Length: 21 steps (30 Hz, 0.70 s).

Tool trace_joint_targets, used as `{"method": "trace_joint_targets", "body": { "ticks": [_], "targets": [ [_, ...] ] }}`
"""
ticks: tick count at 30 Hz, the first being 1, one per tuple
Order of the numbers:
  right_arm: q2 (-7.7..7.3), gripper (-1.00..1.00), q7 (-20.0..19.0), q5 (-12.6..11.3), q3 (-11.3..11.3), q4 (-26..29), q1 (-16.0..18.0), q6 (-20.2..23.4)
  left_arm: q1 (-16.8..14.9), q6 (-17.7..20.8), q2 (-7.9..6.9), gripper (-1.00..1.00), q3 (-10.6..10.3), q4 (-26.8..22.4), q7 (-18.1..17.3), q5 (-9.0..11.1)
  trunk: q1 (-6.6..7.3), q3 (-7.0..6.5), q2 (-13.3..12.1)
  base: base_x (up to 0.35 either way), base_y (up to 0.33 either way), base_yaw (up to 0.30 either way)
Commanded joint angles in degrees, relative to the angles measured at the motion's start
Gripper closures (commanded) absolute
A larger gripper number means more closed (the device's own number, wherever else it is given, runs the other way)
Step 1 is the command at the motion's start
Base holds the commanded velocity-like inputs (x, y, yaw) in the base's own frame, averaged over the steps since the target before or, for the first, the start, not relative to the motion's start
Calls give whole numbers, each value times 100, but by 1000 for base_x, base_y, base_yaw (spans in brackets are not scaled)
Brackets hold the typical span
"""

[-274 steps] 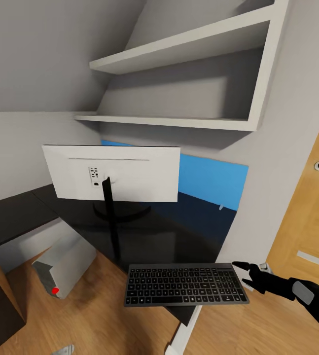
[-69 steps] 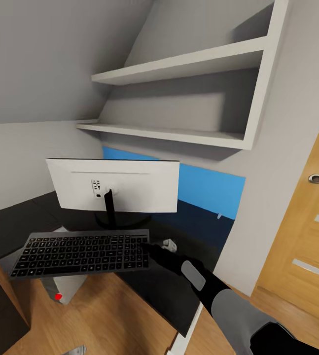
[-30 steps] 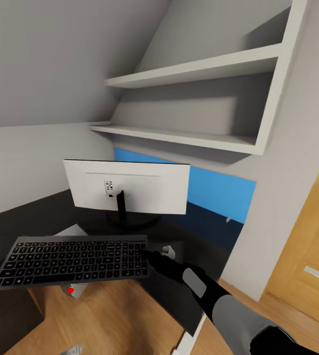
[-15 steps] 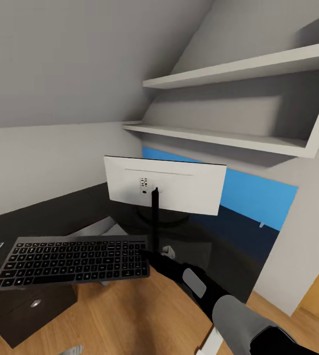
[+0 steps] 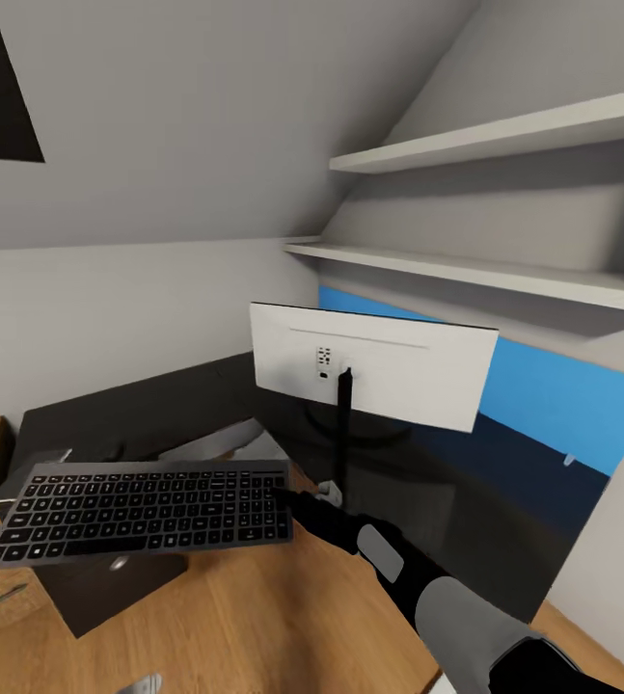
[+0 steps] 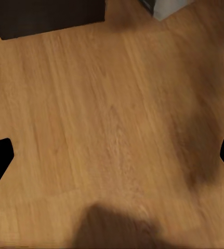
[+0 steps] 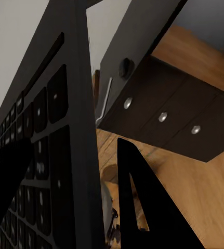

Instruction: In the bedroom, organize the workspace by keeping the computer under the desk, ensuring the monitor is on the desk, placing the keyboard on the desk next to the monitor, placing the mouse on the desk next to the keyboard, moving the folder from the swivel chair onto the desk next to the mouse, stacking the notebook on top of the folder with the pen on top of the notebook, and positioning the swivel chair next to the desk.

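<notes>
Keyboard (image 7: pixel 49 145) edge-on between dark jaws, drawer unit (image 7: pixel 169 109) with round knobs beyond, wooden floor (image 7: pixel 215 207)

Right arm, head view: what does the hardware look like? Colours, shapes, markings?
The right arm is matte black at the wrist, with a rounded grey oval panel on the forearm, then a light grey sleeve-like segment and a black section nearer the elbow. The right gripper has slim, black, tapered fingers. No cables or lettering are visible.

Grey sloped walls, white shelves (image 5: pixel 504 145), blue panel (image 5: pixel 582 395), wooden floor (image 5: pixel 254 627).
</notes>
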<state>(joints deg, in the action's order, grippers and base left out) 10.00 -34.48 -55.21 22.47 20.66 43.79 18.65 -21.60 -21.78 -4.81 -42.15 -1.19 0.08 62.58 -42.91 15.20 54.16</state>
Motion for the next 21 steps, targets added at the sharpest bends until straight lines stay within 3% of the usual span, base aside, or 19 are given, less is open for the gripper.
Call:
{"method": "trace_joint_targets", "body": {
  "ticks": [1, 21],
  "targets": [
    [0, 100, -6, -60, 3, -1, 6, 34, -2, -11, -2, -100, -50, -4, 1, 53, -1, 7, 5, 100, 0, 273],
    [0, 100, -34, -33, 4, 7, 6, 27, -2, -11, 10, -100, -65, -4, 1, 53, -1, -19, 5, 299, 11, 267]
  ]
}}
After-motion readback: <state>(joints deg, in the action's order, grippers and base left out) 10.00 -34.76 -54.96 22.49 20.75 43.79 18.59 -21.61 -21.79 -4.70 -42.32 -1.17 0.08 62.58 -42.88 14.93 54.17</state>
